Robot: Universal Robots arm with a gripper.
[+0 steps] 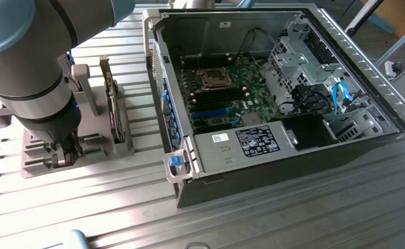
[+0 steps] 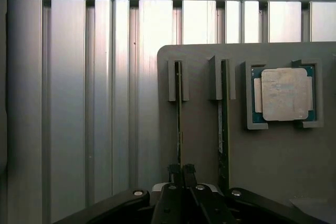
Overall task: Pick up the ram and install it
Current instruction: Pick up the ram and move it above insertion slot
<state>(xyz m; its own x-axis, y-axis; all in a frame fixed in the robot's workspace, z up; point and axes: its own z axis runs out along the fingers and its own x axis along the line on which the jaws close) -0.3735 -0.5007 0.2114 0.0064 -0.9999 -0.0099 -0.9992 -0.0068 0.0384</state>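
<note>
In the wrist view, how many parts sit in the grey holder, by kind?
ram sticks: 2
processor chip: 1
Total: 3

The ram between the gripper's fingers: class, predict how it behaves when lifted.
The ram looks thin and straight, so probably stiff and light. Standing on edge in a slot of the holder, it may bind if tilted.
</note>
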